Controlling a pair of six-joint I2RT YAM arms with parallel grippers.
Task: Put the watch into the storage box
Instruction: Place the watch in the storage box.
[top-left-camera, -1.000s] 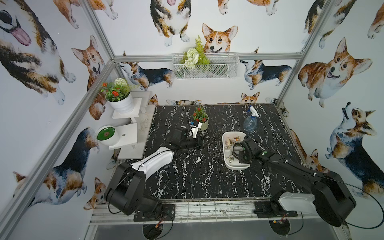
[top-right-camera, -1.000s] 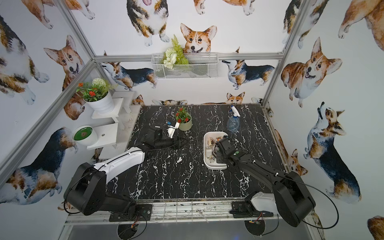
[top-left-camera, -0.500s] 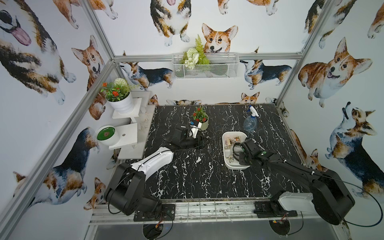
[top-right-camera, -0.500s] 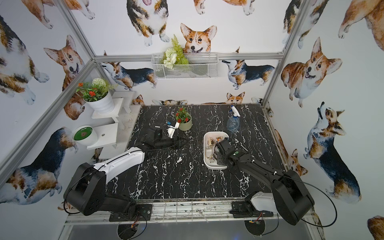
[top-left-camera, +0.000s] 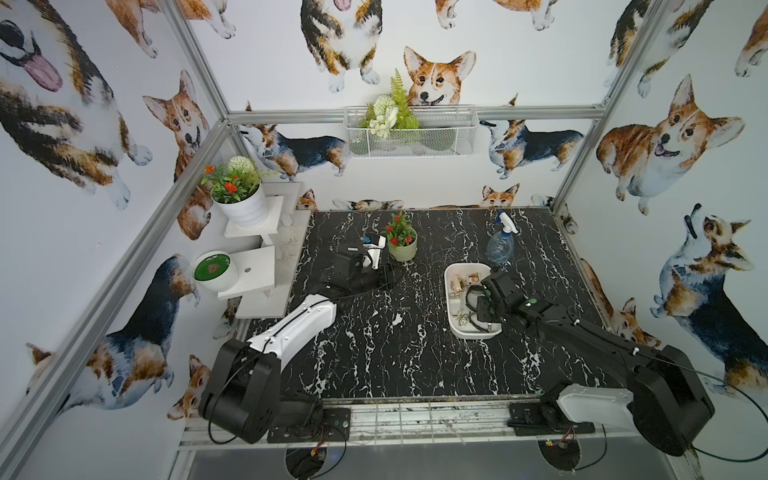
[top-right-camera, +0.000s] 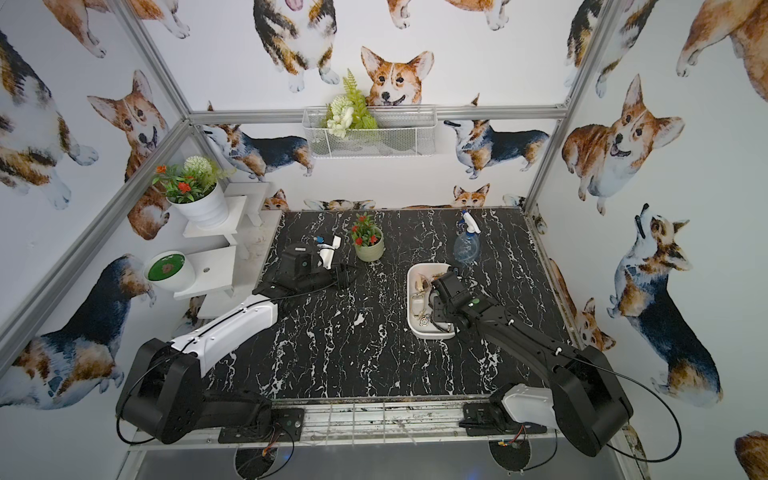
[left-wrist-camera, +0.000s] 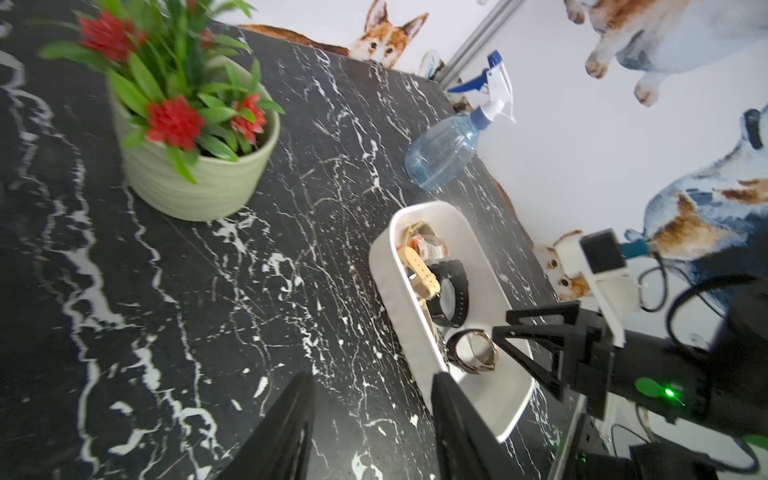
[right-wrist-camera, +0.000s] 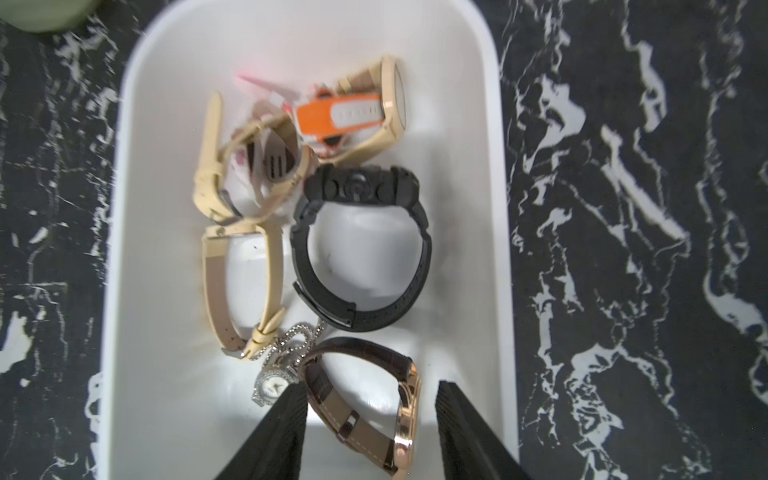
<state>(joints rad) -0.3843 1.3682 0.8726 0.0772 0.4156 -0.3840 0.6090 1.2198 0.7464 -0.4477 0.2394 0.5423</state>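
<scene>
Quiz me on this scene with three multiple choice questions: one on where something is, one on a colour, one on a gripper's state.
1. Where is the spray bottle?
A. On the table, beyond the storage box, toward the back wall
B. Inside the storage box
C. In the left gripper

2. What colour is the strap of the watch lying under the right gripper, between its jaws?
A. Orange
B. Brown
C. Green

3. What state is the left gripper in?
A. Shut on a watch
B. Shut on the spray bottle
C. Open and empty

Answers:
1 A: both top views show it on the marble just past the box.
2 B: the right wrist view shows a dark brown strap on a rose-gold case.
3 C: the left wrist view shows its jaws apart with only table between them.
</scene>
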